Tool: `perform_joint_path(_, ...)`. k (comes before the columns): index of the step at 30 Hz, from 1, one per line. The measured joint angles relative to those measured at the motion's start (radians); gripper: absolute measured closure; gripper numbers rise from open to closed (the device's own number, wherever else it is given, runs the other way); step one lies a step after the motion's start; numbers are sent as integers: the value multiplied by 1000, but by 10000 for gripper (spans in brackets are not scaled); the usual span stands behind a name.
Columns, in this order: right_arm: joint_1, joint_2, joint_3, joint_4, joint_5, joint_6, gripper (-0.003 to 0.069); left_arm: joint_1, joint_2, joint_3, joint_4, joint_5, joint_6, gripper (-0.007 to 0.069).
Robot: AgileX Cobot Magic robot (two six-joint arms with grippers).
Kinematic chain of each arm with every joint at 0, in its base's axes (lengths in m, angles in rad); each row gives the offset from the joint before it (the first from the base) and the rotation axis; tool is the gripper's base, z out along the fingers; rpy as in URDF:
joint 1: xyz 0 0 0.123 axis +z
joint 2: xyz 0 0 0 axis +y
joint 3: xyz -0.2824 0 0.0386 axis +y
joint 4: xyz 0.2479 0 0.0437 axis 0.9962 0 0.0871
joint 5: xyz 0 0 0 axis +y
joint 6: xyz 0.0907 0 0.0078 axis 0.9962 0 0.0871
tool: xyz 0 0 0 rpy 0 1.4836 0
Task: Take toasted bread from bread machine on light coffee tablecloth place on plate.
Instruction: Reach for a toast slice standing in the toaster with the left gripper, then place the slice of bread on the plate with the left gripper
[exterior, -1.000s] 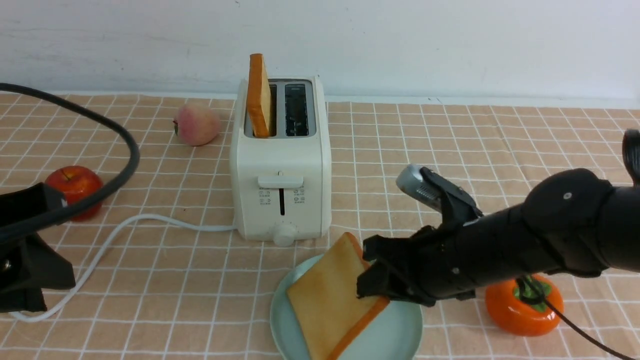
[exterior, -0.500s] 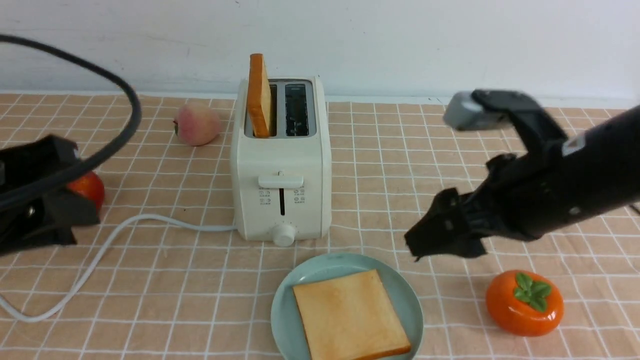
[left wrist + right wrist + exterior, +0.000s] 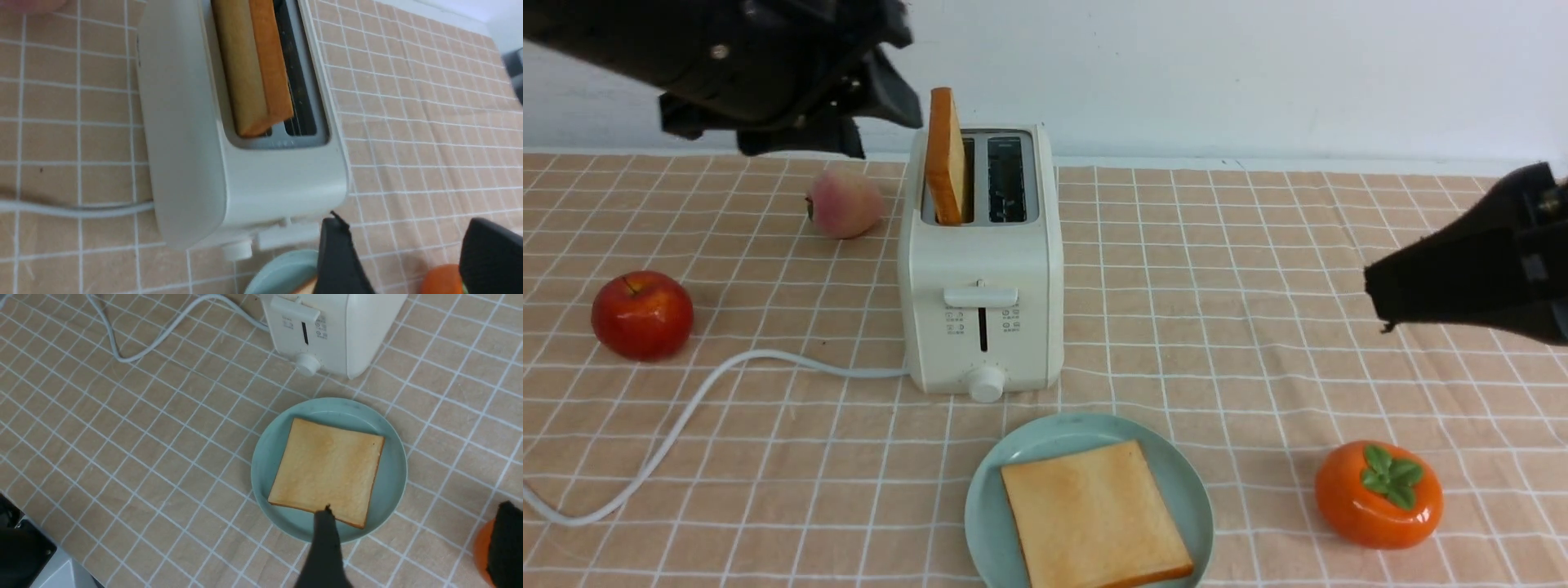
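Now our left gripper [image 3: 404, 228] hangs wide open and empty, up by the top of the bread machine [image 3: 980, 310] on its left side. It is close to the standing slice [image 3: 946, 155], which leans in the machine's left slot with its top part above the opening. We judge the step in hand to be the reach for this second slice. The jaws need to come over it, close on its two broad faces and lift straight up so the crust does not catch the slot.

In front of the machine, the plate [image 3: 1192, 490] holds the flat slice [image 3: 1094, 514], so half the job looks done. Our right gripper [image 3: 414, 522], also spread and carrying nothing, sits well off to the machine's right above the tablecloth [image 3: 1217, 245].

Half a second ago the left arm was low by the apple [image 3: 643, 314], left of the machine, and the right gripper was nearer the plate. A second ago the right gripper was lowering the flat slice, still tilted, onto the plate.
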Motion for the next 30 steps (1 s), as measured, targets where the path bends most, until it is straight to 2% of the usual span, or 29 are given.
perform_joint_path(4,0,-7,0,0,42,29,161,-64,213,-212,282,66,-240,167)
perform_joint_path(9,0,-8,0,0,110,46,162,-73,426,-399,431,138,-366,176)
perform_joint_path(12,0,-8,0,0,146,47,162,-73,509,-468,429,175,-346,244)
perform_joint_path(15,0,-8,0,-1,158,48,162,-73,525,-493,420,188,-315,398)
perform_joint_path(17,0,-8,0,-1,158,48,163,-74,506,-498,415,199,-308,531)
perform_joint_path(21,0,-8,0,-12,160,47,162,-74,413,-498,425,219,-291,517)
perform_joint_path(26,0,-8,0,-45,160,47,162,-74,213,-498,388,263,-206,517)
perform_joint_path(30,0,-8,0,-84,151,47,162,-74,-47,-433,186,308,-43,517)
